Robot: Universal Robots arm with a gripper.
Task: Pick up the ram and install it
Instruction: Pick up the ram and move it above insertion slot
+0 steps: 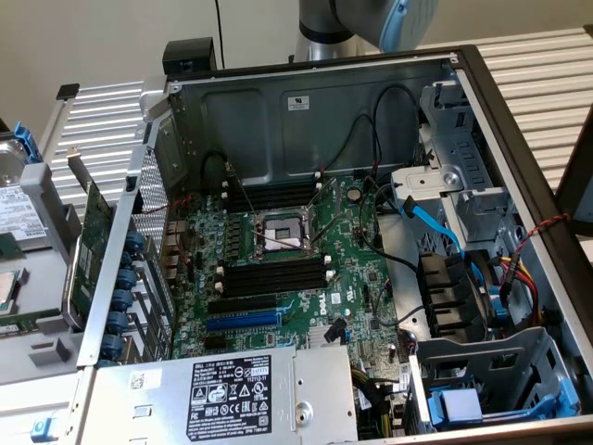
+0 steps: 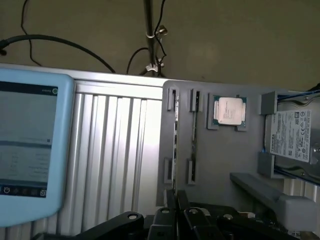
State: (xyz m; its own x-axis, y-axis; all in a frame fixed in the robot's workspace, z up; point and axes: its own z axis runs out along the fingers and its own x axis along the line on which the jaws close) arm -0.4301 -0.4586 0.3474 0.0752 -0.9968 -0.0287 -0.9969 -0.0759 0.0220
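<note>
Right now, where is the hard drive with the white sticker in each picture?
Exterior view: the hard drive is at the far left edge, outside the computer case.
Wrist view: the hard drive sits on the gray tray.
Shared landmark: that gray tray.

Black cables [image 1: 375, 176] cross over mobo [image 1: 278, 269], RAM slots [image 1: 273, 275] open.

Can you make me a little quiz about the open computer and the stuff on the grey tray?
1. True or false: a ram stick is already plugged into the black memory slots.
2. On the grey tray, what lies beside the hard drive? A) processor chip B) fan C) battery
3. Fill in: the flat cable in the exterior view is coloured ____.
Key: 1 false, they look empty; 2 A; 3 blue.
</note>
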